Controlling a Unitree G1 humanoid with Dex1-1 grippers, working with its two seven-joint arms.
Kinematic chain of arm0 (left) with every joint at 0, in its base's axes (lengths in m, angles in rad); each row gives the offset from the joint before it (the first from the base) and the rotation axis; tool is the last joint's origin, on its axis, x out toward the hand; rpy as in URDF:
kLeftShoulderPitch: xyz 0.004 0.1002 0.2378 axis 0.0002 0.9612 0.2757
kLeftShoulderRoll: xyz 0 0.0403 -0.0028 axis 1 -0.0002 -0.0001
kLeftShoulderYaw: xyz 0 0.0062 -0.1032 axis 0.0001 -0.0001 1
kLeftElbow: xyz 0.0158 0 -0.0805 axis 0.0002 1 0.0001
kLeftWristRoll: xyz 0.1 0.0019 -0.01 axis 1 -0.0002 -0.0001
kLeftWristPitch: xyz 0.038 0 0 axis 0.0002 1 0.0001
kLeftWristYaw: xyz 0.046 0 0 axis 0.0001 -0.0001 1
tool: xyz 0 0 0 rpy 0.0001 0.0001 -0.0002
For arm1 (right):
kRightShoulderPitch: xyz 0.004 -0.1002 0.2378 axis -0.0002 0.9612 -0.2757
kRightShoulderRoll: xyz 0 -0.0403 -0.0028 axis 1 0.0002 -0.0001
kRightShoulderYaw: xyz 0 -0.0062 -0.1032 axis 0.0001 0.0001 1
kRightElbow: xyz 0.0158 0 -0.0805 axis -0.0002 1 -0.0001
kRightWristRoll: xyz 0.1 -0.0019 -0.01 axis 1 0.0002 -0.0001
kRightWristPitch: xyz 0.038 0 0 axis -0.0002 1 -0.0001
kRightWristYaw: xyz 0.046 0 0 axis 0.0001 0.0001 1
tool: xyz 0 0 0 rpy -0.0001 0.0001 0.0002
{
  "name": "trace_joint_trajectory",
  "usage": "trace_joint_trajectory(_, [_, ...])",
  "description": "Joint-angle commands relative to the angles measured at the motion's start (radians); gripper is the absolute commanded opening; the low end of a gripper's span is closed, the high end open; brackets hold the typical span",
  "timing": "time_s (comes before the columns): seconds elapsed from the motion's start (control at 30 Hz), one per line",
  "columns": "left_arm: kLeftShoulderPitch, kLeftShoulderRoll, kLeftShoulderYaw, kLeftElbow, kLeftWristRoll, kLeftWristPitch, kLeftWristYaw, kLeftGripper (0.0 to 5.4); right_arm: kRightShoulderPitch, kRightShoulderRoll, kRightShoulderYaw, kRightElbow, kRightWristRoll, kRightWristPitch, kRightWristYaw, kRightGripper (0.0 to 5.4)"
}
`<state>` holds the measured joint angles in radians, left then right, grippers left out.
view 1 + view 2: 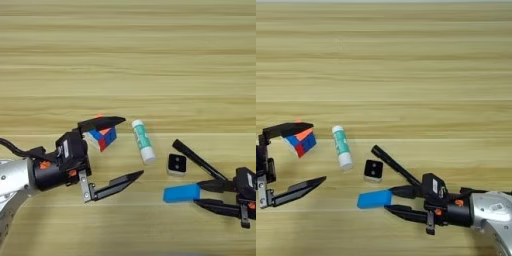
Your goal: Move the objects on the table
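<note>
One puzzle cube (103,137), one glue stick (142,141), one square piece (177,164) are seen mid-frame; one blue block (375,199) is gripped by the right gripper (390,199); the left gripper (124,148) is spread wide at lower left.

One puzzle cube (102,136), one blue block (181,193), one glue stick (142,141), one black-and-white square piece (177,164), two end effectors: left (125,148), right (388,200).

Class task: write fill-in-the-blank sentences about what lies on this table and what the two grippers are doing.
1. The left gripper is wide ____ beside the puzzle cube.
2. The right gripper is at the ____ block.
3. The glue stick lies between the cube and the black-and-white ____ piece.

Missing: open; blue; square
</note>
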<state>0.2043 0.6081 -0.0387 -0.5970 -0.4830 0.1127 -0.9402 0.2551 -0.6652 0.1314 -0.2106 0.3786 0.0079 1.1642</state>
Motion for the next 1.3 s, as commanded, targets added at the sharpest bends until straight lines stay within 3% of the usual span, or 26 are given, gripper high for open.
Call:
trace_joint_trajectory(0.03, [0.002, 0.013, 0.014, -0.004, -0.007, -0.003, -0.001, 5.4, -0.016, 0.003, 0.013, 0.024, -0.016, -0.011, 0.004, 1.42])
trace_joint_trajectory(0.67, [-0.002, 0.017, 0.031, 0.014, -0.002, -0.013, -0.017, 5.4, -0.062, 0.021, 0.051, 0.165, -0.073, -0.055, 0.002, 1.42])
trace_joint_trajectory(1.13, [-0.008, 0.021, 0.03, 0.04, 0.012, -0.035, -0.04, 5.4, -0.061, 0.021, 0.075, 0.178, -0.099, -0.069, -0.002, 1.42])
trace_joint_trajectory(1.3, [-0.015, 0.021, 0.029, 0.045, 0.012, -0.037, -0.043, 5.4, -0.063, 0.021, 0.076, 0.174, -0.097, -0.063, -0.006, 2.03])
